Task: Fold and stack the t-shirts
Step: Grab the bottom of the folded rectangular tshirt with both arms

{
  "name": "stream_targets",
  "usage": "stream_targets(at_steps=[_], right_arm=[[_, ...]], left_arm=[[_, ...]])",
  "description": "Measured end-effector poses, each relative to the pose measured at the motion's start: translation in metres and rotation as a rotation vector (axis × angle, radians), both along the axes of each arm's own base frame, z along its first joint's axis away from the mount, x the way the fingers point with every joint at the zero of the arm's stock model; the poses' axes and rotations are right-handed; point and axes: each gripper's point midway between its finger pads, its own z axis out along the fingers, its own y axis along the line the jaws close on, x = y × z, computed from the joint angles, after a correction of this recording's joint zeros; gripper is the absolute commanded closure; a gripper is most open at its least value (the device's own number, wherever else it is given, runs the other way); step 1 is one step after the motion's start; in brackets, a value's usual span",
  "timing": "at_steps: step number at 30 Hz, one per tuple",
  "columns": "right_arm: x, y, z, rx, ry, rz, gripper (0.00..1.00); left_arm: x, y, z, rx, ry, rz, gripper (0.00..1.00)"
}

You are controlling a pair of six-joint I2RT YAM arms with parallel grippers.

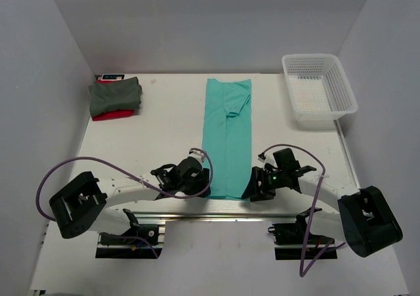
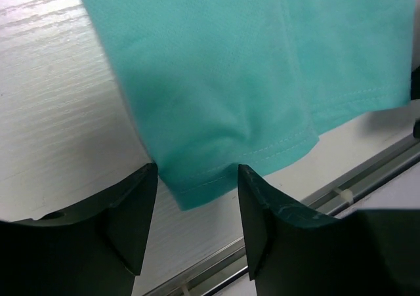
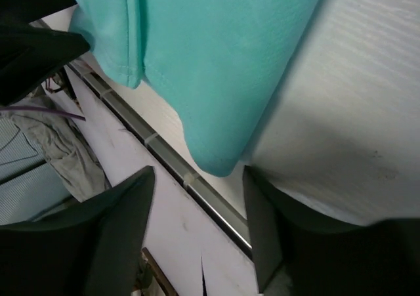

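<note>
The teal t-shirt (image 1: 230, 138) lies in the middle of the tabletop (image 1: 164, 132), folded into a long narrow strip that runs from the far side to the near edge. The left claw (image 1: 199, 180) is at its near left corner and the right claw (image 1: 254, 190) at its near right corner. From above the fingertips are visible at these corners.

In the left wrist view the fingers (image 2: 131, 211) stand apart, and the hemmed corner of the teal cloth lies between them, not pinched. In the right wrist view the fingers (image 3: 269, 224) are also apart, with the rounded corner of the strip just at the gap. A metal rail (image 3: 164, 158) runs along the tabletop edge beside this corner. Beyond the edge is some crumpled greyish cloth (image 3: 72, 158), too blurred to identify.

At the far left, the dark grey-green t-shirt (image 1: 116, 92) lies folded on the red t-shirt (image 1: 113, 115), which shows only as a thin edge. The white mesh basket (image 1: 325, 116) stands at the far right, well apart from the shirts
</note>
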Motion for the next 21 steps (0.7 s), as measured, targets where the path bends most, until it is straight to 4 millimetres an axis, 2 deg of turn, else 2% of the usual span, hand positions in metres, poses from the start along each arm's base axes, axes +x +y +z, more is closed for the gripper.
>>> stream_targets(at_steps=[2,3,6,7,8,12,13,18,21], right_arm=[[0.001,0.001,-0.003,-0.005,0.013,-0.006,0.6],[0.001,0.001,-0.005,-0.012,0.019,-0.01,0.69],[0.0,-0.002,-0.013,-0.037,0.039,-0.028,0.86],[0.0,-0.002,-0.014,-0.043,0.04,-0.031,0.93],[0.001,-0.003,-0.015,-0.046,0.035,-0.034,1.0],[0.004,-0.001,-0.014,-0.043,0.014,-0.033,1.0],[0.005,-0.001,-0.014,-0.041,0.007,-0.032,1.0],[0.013,0.002,-0.008,-0.03,-0.034,-0.028,1.0],[0.026,0.006,0.002,-0.02,-0.079,-0.03,1.0]], left_arm=[[-0.002,-0.001,-0.001,-0.003,0.007,-0.01,0.41],[-0.002,-0.001,-0.001,-0.004,0.009,-0.013,0.48],[-0.006,-0.003,-0.003,-0.009,0.023,-0.031,0.56],[-0.007,-0.003,-0.003,-0.01,0.026,-0.037,0.66],[-0.008,-0.003,-0.004,-0.012,0.031,-0.037,0.71],[-0.011,-0.001,-0.008,0.003,0.047,-0.053,0.89],[-0.012,-0.001,-0.008,0.004,0.047,-0.054,1.0],[-0.008,-0.004,-0.001,0.014,0.04,-0.058,1.0],[0.001,-0.015,0.014,-0.008,0.013,-0.06,1.0]])
